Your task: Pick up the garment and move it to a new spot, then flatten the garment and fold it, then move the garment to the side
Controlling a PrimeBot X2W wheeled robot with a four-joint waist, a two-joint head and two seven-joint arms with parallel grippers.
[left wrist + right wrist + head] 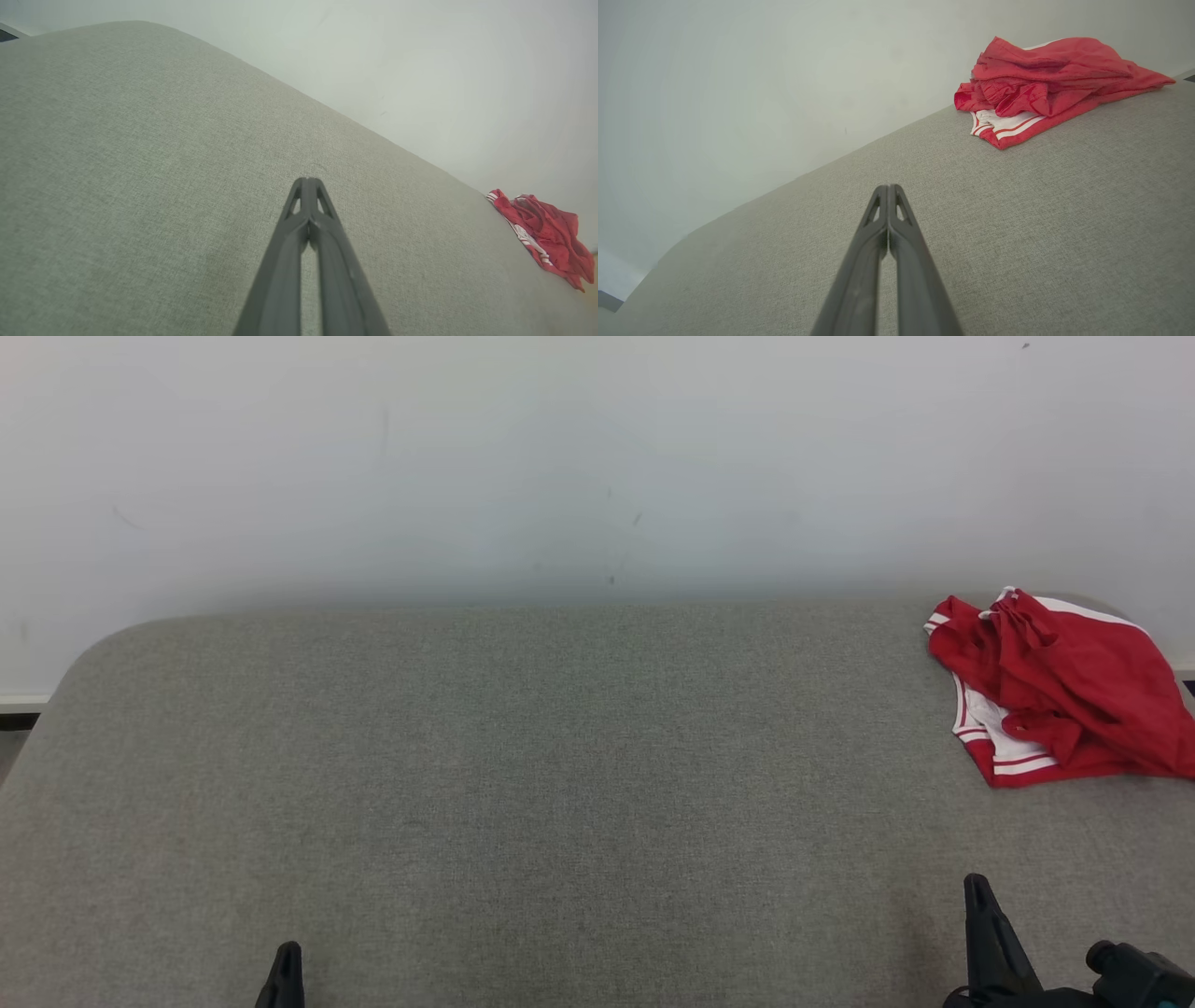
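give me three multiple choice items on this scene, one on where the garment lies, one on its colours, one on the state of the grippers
1. Where on the grey surface does the garment lie, in the head view?
A far right
B near left
C centre

2. What colours is the garment?
A blue and yellow
B red with white trim
C all black

3. The left gripper and right gripper are:
A both shut and empty
B both wide open
C both shut on the garment

Answers:
1 A: it is crumpled at the far right edge.
2 B: the cloth is red with white bands.
3 A: each pair of fingers meets at the tips, apart from the garment.
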